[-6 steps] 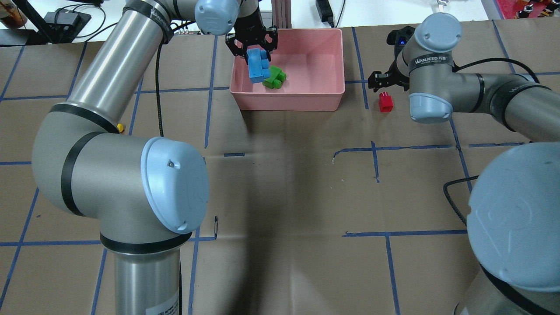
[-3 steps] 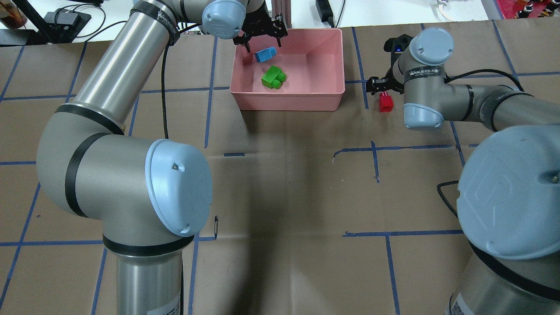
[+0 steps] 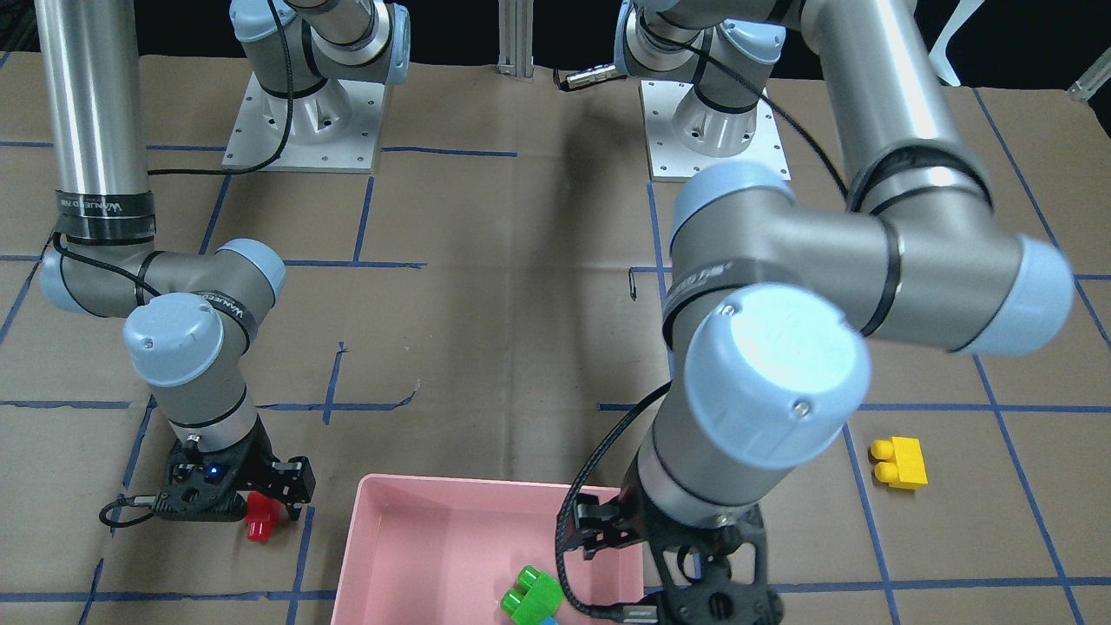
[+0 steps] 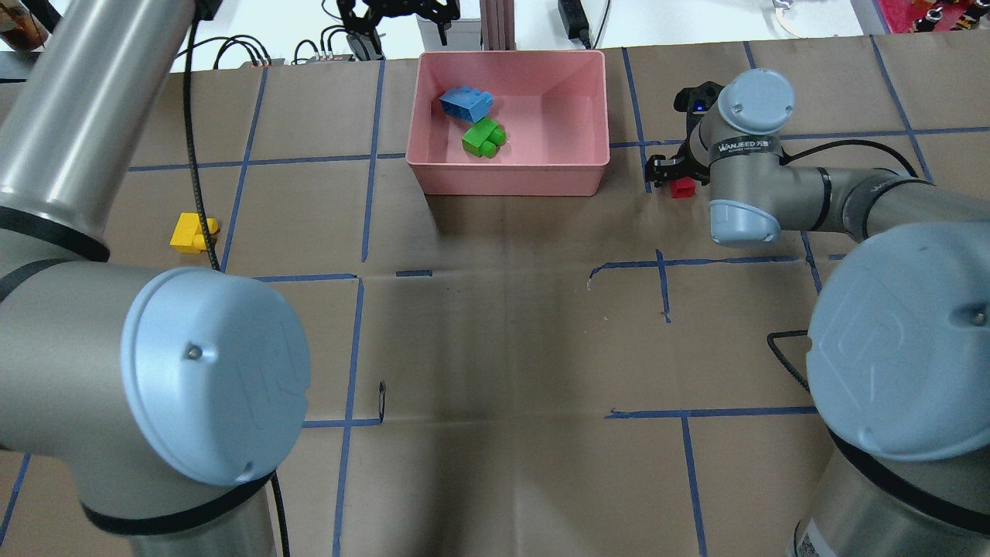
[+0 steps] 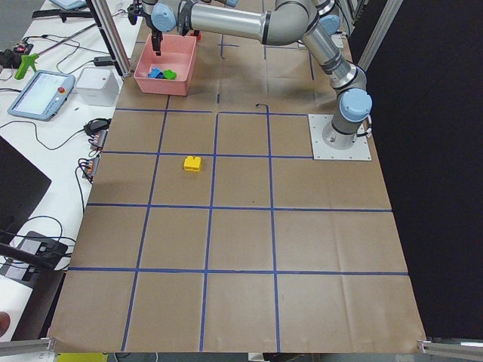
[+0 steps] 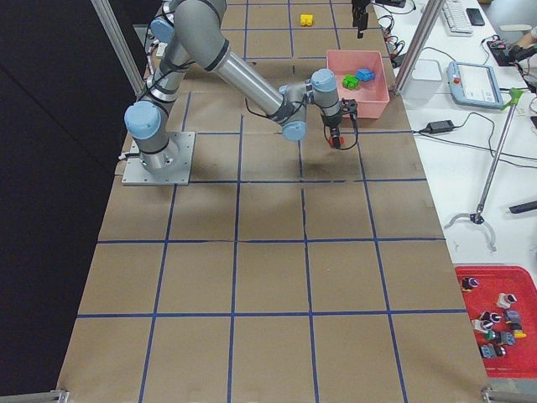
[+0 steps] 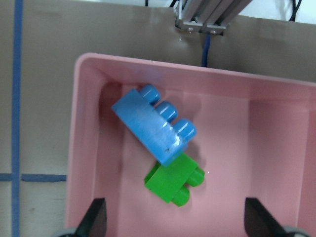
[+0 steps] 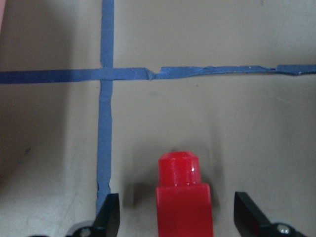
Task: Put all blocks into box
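Observation:
The pink box [image 4: 510,174] stands at the table's far middle. The light-blue brick [image 4: 466,103] and the green brick [image 4: 484,139] lie inside it, touching; both show in the left wrist view, light-blue [image 7: 153,123] and green [image 7: 173,182]. My left gripper [image 4: 398,14] is open and empty, high over the box's far left corner. The red brick [image 4: 681,188] stands on the table right of the box. My right gripper [image 8: 180,217] is open, low, with a finger on each side of the red brick [image 8: 182,197]. The yellow brick [image 4: 191,232] lies on the table far left.
An aluminium post [image 4: 495,23] and cables stand just behind the box. My left arm's large elbow [image 4: 209,371] hangs over the near left of the table. Blue tape lines cross the brown table cover.
My left gripper let go of the light-blue brick, which now lies in the box, then rose and drew back beyond the far rim. My right gripper came down around the red brick.

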